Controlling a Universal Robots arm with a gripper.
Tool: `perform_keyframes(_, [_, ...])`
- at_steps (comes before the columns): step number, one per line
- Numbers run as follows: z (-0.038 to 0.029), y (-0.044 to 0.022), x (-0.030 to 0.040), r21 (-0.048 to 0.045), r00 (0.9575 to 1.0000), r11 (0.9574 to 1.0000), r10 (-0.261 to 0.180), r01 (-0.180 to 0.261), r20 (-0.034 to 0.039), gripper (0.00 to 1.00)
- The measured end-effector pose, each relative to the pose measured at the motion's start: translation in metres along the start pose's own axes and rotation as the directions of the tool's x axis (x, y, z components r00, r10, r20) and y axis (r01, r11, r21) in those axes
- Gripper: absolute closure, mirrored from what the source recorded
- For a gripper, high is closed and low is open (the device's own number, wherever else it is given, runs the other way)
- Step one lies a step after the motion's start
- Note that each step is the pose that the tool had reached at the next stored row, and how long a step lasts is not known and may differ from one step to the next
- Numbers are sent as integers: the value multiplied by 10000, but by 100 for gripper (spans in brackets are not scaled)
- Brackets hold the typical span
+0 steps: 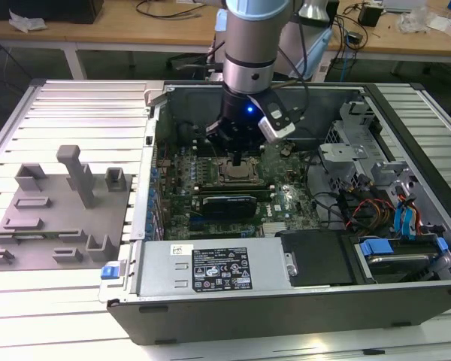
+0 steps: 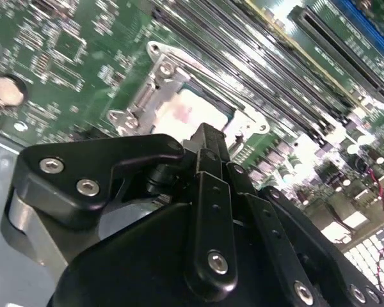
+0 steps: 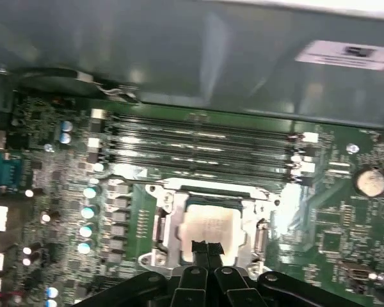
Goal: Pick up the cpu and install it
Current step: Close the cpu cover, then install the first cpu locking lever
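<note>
The cpu is a silvery-grey square lying flat inside the metal socket frame on the green motherboard. In the second wrist view the cpu shows pale inside the same frame. My gripper hangs just over the chip, its two thin black fingers pressed together with nothing between them. In the exterior view the gripper sits low inside the open computer case, directly above the socket.
Memory slots run just beyond the socket, and a coin battery lies to one side. A grey fixture plate with blocks stands at the exterior view's left. The power supply sits in front; cables and drive bays crowd the right.
</note>
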State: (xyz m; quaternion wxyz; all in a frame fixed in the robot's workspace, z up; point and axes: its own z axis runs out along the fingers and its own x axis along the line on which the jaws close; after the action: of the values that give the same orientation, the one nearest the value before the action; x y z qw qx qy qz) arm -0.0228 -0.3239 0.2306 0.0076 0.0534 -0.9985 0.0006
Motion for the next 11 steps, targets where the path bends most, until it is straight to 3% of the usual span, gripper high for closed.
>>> perform_keyframes(3, [-15, -2, -22, -2, 10000, 10000, 1, -1, -25, 89])
perform_keyframes(6, [-71, -2, -22, -4, 10000, 10000, 1, -1, -23, 89])
perform_keyframes(8, [-144, -2, -21, -1, 10000, 10000, 0, 0, -24, 89])
perform_keyframes(11, [-164, -3, -20, 19, 10000, 10000, 0, 0, -26, 89])
